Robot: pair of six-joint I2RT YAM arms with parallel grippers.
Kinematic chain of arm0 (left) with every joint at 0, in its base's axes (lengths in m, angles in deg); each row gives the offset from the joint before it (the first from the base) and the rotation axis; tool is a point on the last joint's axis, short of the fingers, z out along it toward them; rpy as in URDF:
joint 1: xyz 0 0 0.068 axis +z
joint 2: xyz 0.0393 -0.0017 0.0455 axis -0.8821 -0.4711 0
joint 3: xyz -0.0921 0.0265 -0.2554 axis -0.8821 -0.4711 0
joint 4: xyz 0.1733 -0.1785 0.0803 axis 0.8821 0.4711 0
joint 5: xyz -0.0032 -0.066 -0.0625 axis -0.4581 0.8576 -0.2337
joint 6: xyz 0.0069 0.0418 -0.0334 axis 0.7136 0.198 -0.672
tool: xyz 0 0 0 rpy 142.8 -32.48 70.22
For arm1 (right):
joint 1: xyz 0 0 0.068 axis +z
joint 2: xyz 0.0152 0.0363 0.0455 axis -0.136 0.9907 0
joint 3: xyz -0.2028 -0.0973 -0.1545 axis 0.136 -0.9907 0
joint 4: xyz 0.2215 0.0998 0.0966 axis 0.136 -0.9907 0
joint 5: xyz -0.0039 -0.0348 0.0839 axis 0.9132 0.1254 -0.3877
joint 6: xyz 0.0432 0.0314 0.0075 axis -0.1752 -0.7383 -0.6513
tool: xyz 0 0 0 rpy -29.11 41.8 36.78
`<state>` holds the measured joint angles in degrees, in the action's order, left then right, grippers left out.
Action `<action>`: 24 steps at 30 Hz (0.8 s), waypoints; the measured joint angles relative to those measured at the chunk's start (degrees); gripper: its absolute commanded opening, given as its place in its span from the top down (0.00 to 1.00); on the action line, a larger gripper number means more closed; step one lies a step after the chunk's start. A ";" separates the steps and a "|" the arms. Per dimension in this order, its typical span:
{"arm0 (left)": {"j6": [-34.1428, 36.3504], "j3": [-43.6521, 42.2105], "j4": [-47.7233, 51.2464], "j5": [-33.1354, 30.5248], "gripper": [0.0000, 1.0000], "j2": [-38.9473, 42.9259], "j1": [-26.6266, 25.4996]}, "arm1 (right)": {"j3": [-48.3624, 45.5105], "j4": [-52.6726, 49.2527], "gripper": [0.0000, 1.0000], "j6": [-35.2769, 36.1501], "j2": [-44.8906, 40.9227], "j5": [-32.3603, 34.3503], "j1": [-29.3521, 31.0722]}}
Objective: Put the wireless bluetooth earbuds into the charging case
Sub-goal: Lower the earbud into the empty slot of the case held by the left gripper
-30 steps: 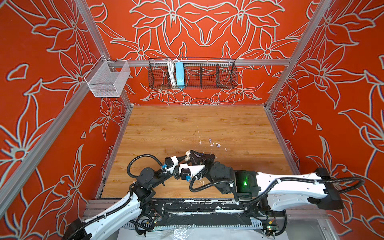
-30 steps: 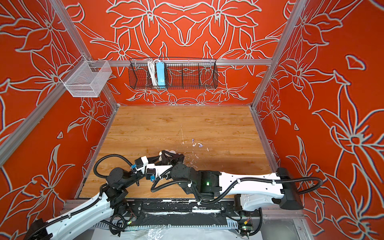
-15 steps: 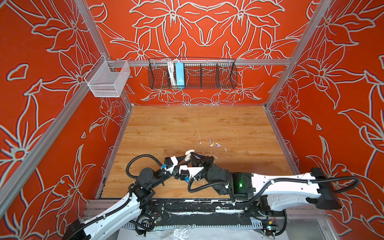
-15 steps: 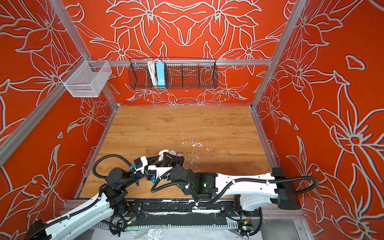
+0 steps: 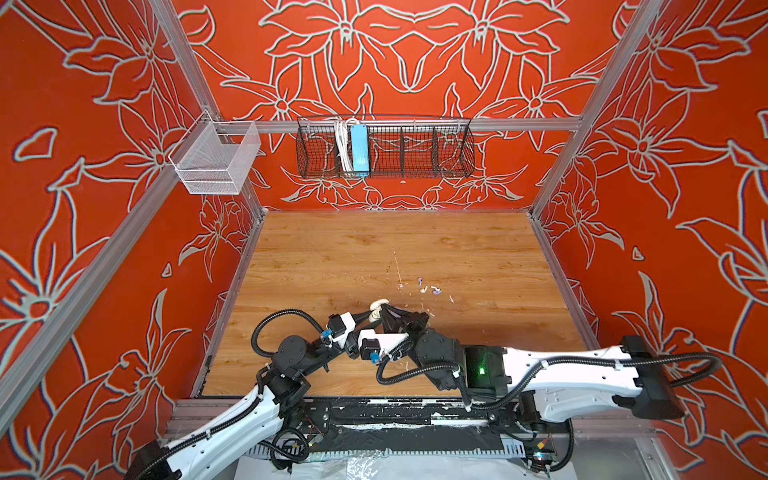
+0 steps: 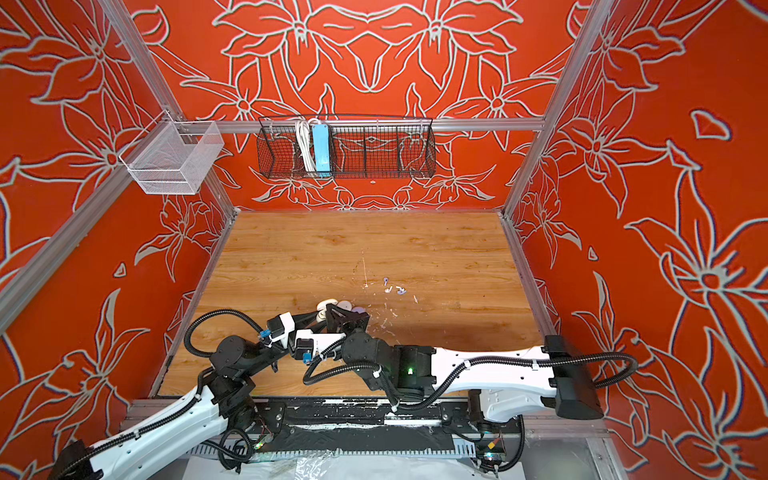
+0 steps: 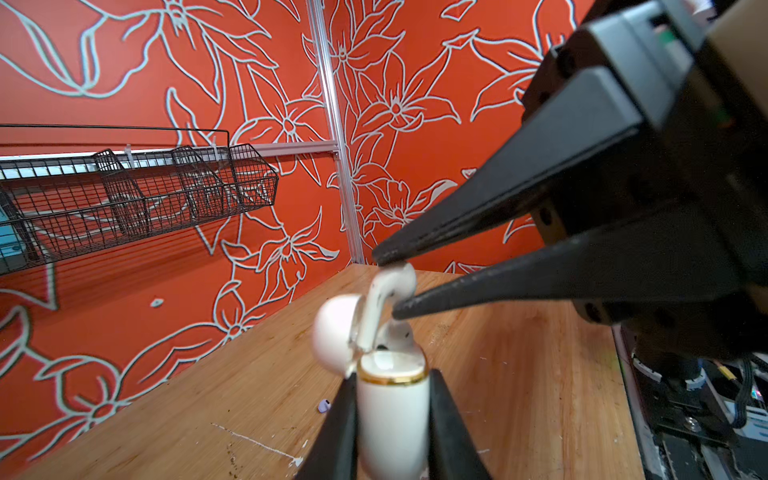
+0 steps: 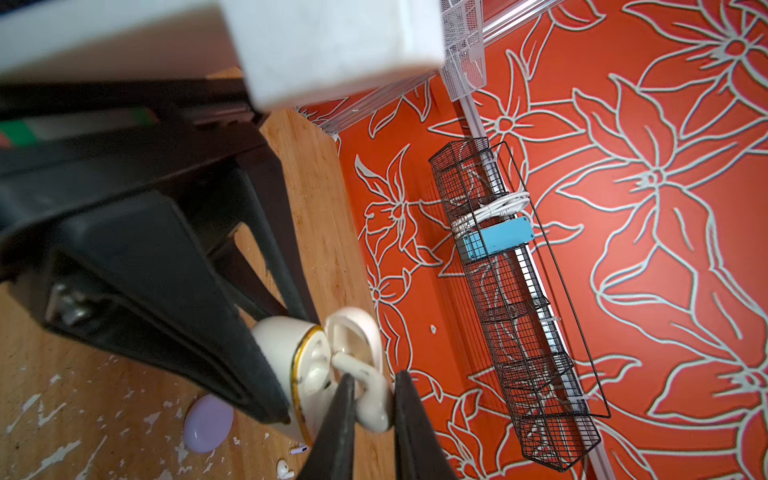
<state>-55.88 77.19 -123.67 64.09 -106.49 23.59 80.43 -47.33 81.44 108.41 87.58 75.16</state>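
Pinching, with the right claw (image 7: 388, 286), the rounded head of a cream earbud (image 7: 372, 309); jaws pressed together on it, one tip at each side. Gripping, with the left claw (image 7: 392, 374), the body of the white charging case (image 7: 392, 419) just under its gold rim, jaws closed on its two sides; lid (image 7: 334, 332) hinged open and standing beside the mouth. Both claws meeting over the near middle of the worktop (image 5: 332, 257), a little left of centre, with the right arm reaching across.

Appears to be the insertion step itself: stem end at the mouth of the case, close against the open lid, head well outside, so not yet seated. Possibly a second bud (image 7: 400, 332) already in the neighbour socket, pale with a dark spot; hard to say for sure.

Long axis of the held earbud: running from head to stem, nearly in line with the long axis of the case, leaning slightly toward the lid. Stem pointing into the case, back toward the left claw; head pointing away, toward the far side of the scene, as far as can be judged.

Next move, probably: correcting the small lean, sliding along the stem axis into the free socket without side push on the lid, then loosening the pinch only after full seating of the head.

Farther out: a lavender case (image 8: 208, 422) lying on the worktop just beside the claws, and loose buds (image 5: 435, 291) farther and to the right, well apart from the held case.
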 measured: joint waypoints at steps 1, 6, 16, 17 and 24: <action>-0.02 0.00 0.15 0.00 1.00 0.00 0.00 | 0.00 0.11 0.89 -0.02 0.11 0.00 0.00; 0.00 0.00 0.35 0.00 1.00 0.02 0.00 | 0.00 0.35 0.91 -0.26 0.15 -0.37 0.00; 0.00 0.00 0.50 -0.15 1.00 0.02 0.00 | -0.17 0.24 0.92 -1.73 -0.42 -2.62 0.00; 0.00 0.00 0.50 -0.15 1.00 0.02 0.00 | -0.50 0.22 0.92 -1.90 -0.98 -3.21 0.00; 0.00 0.00 0.48 -0.13 1.00 0.61 -0.02 | -1.84 -0.15 0.92 -3.37 -3.19 -5.60 0.00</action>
<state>-55.88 77.19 -123.19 63.95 -105.88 23.57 78.60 -47.49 78.07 105.22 81.99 75.16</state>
